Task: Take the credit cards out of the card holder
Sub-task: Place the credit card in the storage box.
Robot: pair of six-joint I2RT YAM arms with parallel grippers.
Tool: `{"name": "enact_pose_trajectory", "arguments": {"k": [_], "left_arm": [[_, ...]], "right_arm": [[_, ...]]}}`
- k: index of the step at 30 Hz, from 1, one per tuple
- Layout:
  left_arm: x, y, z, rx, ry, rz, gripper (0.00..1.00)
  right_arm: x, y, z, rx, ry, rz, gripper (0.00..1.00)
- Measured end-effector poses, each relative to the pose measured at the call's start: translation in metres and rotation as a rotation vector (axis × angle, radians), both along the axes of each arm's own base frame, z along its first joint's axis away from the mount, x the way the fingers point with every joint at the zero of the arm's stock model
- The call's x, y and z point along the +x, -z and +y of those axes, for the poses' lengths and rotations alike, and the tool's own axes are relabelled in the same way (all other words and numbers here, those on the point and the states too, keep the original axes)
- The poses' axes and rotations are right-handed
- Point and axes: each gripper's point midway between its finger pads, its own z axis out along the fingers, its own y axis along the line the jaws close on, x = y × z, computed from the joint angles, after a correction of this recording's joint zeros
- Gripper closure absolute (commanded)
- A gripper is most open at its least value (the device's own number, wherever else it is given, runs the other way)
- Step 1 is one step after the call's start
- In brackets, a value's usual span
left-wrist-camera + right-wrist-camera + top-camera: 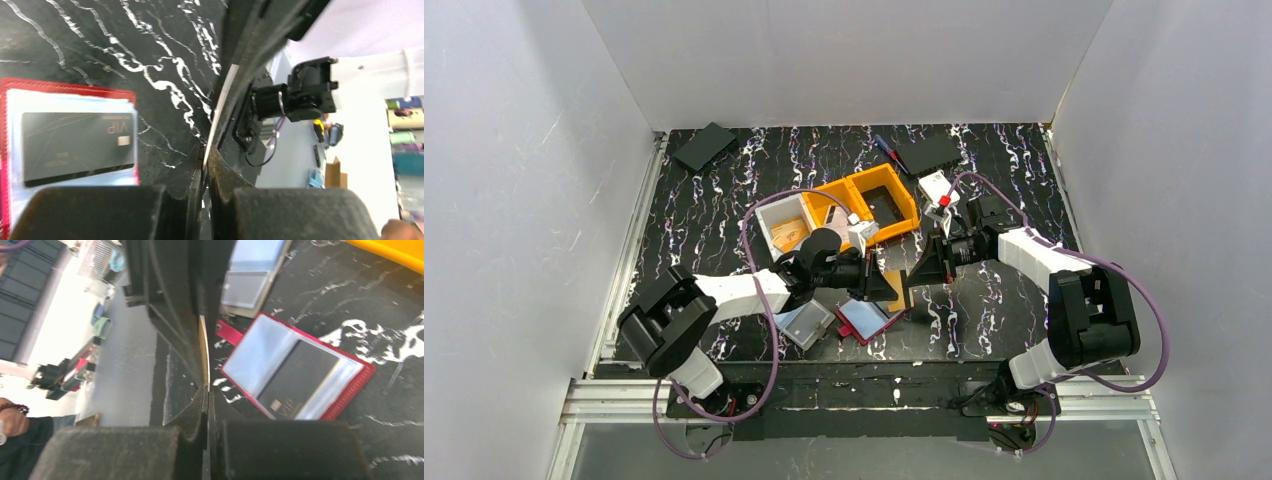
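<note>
The red card holder [870,322] lies open on the black marbled table, and a dark card marked VIP [75,145] sits in its clear sleeve. The holder [250,352] and that dark card [295,377] also show in the right wrist view. Just above the holder a tan credit card [896,290] is held roughly flat between both grippers. My left gripper [884,283] is shut on one end of it, the thin card edge [219,115] sticking out of the closed jaws [206,150]. My right gripper [922,272] is shut on the other end, with the card edge [203,345] out beyond its jaws [206,390].
A grey clear sleeve [806,322] lies left of the holder. Behind the grippers stand an orange bin [879,195] and a white box [784,225]. Two flat black pieces [704,145] [927,153] lie at the back, and a small white and red object [939,190] sits near the right arm.
</note>
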Motion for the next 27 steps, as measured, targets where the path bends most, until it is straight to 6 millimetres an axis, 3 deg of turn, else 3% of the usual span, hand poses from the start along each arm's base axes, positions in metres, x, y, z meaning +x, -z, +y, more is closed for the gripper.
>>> {"name": "enact_pose_trajectory", "arguments": {"k": [2, 6, 9, 13, 18, 22, 27], "left_arm": [[-0.003, -0.002, -0.005, -0.019, 0.030, 0.015, 1.00], [-0.005, -0.004, -0.007, -0.036, 0.033, 0.054, 1.00], [-0.006, -0.006, -0.007, -0.055, 0.001, 0.123, 1.00], [-0.002, 0.005, 0.010, -0.056, -0.117, 0.282, 1.00], [0.001, 0.015, 0.030, -0.071, -0.302, 0.565, 1.00], [0.003, 0.006, 0.027, -0.118, -0.383, 0.768, 1.00], [0.006, -0.002, 0.021, -0.162, -0.469, 0.953, 1.00]], "right_arm": [[0.003, 0.003, -0.001, -0.017, 0.009, -0.012, 0.99], [0.005, 0.005, -0.003, -0.032, 0.024, -0.006, 0.61], [0.007, 0.010, -0.005, -0.071, 0.035, -0.017, 0.43], [0.013, 0.010, -0.011, -0.151, 0.025, -0.121, 0.25], [0.016, -0.010, -0.022, -0.202, 0.004, -0.370, 0.05], [0.004, -0.034, -0.026, -0.162, -0.028, -0.647, 0.02], [-0.019, -0.045, -0.020, -0.091, -0.121, -0.901, 0.02]]}}
